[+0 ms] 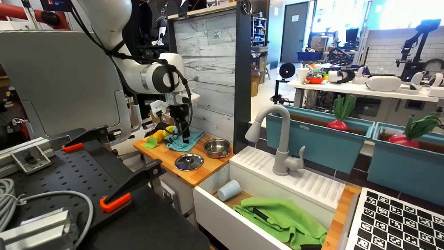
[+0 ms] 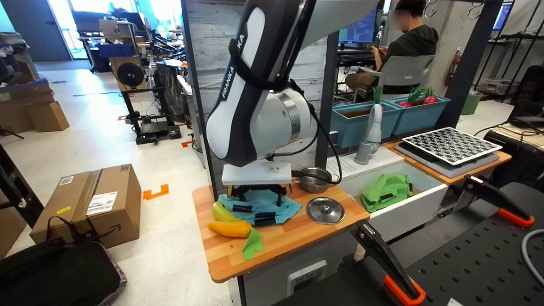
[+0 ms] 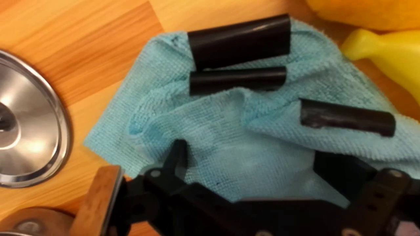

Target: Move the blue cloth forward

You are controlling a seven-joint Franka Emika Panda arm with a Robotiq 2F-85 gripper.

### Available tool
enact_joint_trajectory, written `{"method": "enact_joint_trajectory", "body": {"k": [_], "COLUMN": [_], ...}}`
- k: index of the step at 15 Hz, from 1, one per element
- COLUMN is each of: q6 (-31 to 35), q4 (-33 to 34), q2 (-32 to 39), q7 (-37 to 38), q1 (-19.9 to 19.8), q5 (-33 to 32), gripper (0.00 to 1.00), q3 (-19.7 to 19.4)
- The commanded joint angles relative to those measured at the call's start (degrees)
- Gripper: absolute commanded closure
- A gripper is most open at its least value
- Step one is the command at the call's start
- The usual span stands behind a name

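The blue cloth lies crumpled on the wooden counter in both exterior views [image 1: 196, 136] [image 2: 265, 204]. It fills most of the wrist view [image 3: 213, 114] and has several black strips on it. My gripper [image 3: 249, 150] is open, with its two fingers wide apart and cloth between them. The left finger tip presses on or sits just at the cloth. The right finger's tip is hidden behind a raised fold of the cloth. In both exterior views the gripper [image 1: 184, 139] [image 2: 261, 200] points down over the cloth.
A steel lid [image 1: 189, 162] and a steel pot [image 1: 217, 148] stand beside the cloth. A yellow pepper-like toy [image 2: 224, 212], an orange one [image 2: 229, 228] and a green leaf shape [image 2: 253, 244] lie on its other side. A grey-white wall panel [image 1: 215, 69] rises behind the counter.
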Motion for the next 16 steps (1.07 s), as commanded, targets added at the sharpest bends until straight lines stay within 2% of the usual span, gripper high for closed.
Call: {"method": "enact_joint_trajectory", "body": {"k": [1, 7, 16], "q6": [1.8, 6.94, 14.14], "q4": [-5.18, -13.12, -26.3], "q2": [-1.29, -3.78, -9.96], "q7": [-1.07, -3.54, -9.3], "q1": [1.31, 2.5, 3.65], "q5": [-2.08, -4.48, -3.68], "gripper": [0.0, 0.0, 0.0], "q3": [-1.09, -1.83, -2.53]}}
